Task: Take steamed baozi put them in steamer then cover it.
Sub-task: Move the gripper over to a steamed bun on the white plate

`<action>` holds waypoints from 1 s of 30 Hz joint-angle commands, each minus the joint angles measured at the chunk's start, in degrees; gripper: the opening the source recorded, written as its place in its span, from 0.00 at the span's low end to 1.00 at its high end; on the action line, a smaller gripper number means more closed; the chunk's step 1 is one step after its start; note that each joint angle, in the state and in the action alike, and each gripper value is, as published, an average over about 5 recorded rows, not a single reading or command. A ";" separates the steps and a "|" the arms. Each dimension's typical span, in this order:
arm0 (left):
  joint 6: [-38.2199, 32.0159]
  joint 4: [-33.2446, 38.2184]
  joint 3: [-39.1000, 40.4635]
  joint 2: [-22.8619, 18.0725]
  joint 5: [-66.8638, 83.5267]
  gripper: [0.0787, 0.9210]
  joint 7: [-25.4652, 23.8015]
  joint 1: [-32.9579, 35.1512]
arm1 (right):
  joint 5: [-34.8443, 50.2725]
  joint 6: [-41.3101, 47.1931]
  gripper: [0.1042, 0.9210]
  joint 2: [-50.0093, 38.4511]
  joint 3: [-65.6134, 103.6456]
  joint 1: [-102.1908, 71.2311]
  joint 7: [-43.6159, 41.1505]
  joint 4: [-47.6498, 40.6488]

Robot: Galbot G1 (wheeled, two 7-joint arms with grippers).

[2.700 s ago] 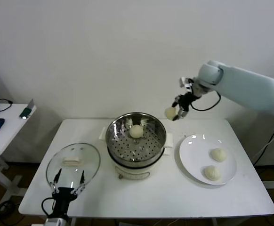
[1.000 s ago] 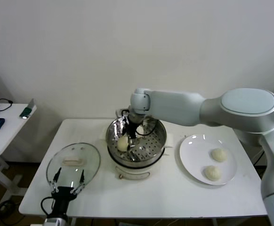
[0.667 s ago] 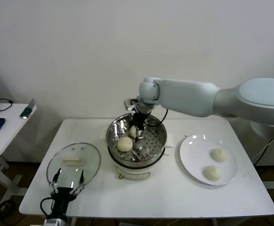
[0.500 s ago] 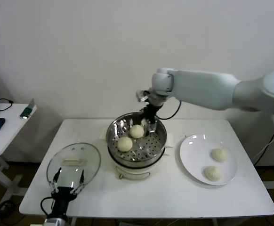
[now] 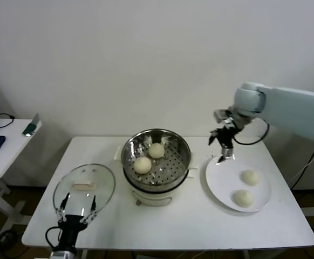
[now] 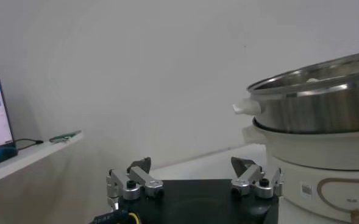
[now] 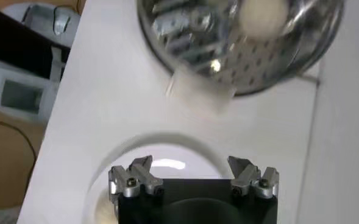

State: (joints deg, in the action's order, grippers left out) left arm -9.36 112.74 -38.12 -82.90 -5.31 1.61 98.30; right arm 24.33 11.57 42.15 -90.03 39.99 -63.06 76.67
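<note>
— Where are the claws?
— Right claw spread wide, empty, above the plate's far edge; left claw wide too, low by the cover on the counter.
— And the baozi?
— Two in the steamer, two on the plate.

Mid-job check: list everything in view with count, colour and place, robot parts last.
baozi in steamer: two, cream-white, on the perforated tray
baozi on plate: two, cream-white
steamer: one, steel on white base, table centre
plate: one, white, to the steamer's right
cover: one, clear glass, flat on the table's left
side table: one, white, far left
left pincer: open, over the cover's near edge
right pincer: open, empty, above the plate's far rim
</note>
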 commanded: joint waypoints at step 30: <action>0.11 -0.99 -0.65 -0.93 -0.81 0.88 0.10 0.34 | -20.02 -0.91 0.86 -4.22 17.82 -29.68 0.50 -7.61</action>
State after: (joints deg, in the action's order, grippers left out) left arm -9.21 111.71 -38.77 -83.81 -6.09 1.70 98.63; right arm 5.73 10.66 37.21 -74.12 13.21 -62.64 70.47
